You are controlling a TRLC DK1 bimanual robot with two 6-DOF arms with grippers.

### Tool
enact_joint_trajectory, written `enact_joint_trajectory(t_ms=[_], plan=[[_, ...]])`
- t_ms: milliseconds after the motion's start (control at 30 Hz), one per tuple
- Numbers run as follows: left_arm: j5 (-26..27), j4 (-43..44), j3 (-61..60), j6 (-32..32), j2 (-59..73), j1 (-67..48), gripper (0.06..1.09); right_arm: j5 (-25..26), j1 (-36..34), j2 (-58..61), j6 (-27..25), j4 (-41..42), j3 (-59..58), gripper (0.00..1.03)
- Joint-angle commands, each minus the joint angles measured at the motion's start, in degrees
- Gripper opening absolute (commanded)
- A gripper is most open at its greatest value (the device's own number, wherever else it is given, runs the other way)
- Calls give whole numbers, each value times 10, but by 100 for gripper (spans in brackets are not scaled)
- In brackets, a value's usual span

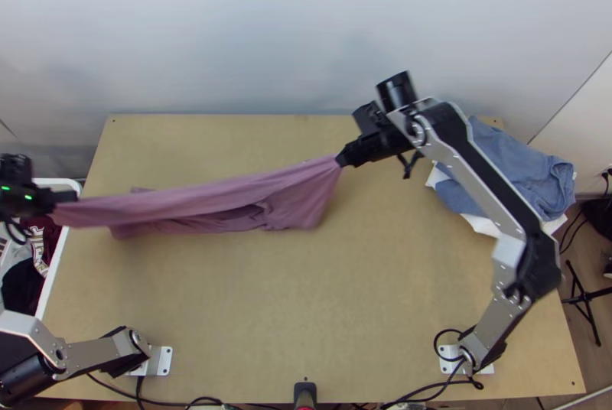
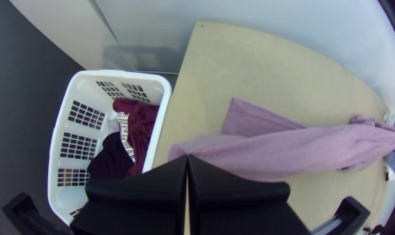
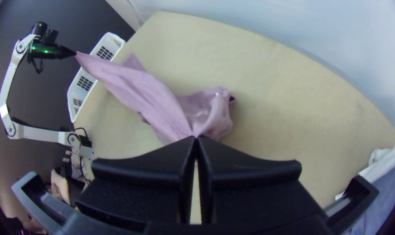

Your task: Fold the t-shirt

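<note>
Tautly, a mauve t-shirt stretches lengthwise over a wooden table from the left gripper, pinched closed on one end, to the right gripper, clamped on the other, leaving neither arm nearer

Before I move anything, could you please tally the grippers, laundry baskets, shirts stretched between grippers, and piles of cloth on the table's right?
Grippers: 2 (left gripper, right gripper)
Laundry baskets: 1 (white basket)
Stretched shirts: 1 (pink t-shirt)
Cloth piles: 1 (blue and white pile)
Total: 5
</note>
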Motion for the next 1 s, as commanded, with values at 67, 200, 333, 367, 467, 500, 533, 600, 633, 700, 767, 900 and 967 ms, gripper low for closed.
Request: enact_joint_trajectory(t_ms=[67, 200, 333, 367, 467, 500, 533, 600, 633, 700, 767, 900, 967], plan=[[102, -103, 179, -66, -8, 43, 10, -20, -11, -97, 23, -30, 24, 3], [112, -129, 205, -82, -10, 8, 10, -21, -10, -129, 25, -47, 20, 3], [112, -141, 179, -91, -29, -34, 10, -21, -13, -163, 23, -47, -42, 3], [112, -140, 162, -91, -37, -43, 10, -21, -14, -169, 23, -47, -60, 3], [112, -130, 92, -78, -60, -58, 10, -21, -15, -191, 21, -47, -113, 3], [112, -118, 64, -72, -67, -59, 10, -20, -17, -198, 20, -46, -131, 3], [111, -99, 34, -67, -73, -59, 10, -21, -24, -202, 19, -46, -148, 3], [109, -56, -24, -60, -73, -59, 10, -20, -39, -204, 14, -46, -177, 3], [106, -36, -50, -57, -68, -59, 10, -20, -47, -204, 8, -45, -191, 3], [95, 13, -93, -57, -60, -71, 10, -20, -70, -205, 2, -20, -226, 3], [73, 61, -119, -65, -42, -96, 10, -20, -91, -206, 5, 8, -255, 3], [71, 107, -138, -85, 26, -146, 10, -21, -105, -191, 7, 30, -280, 3], [71, 137, -148, -94, 52, -170, 10, -20, -104, -186, 8, 41, -284, 3]])
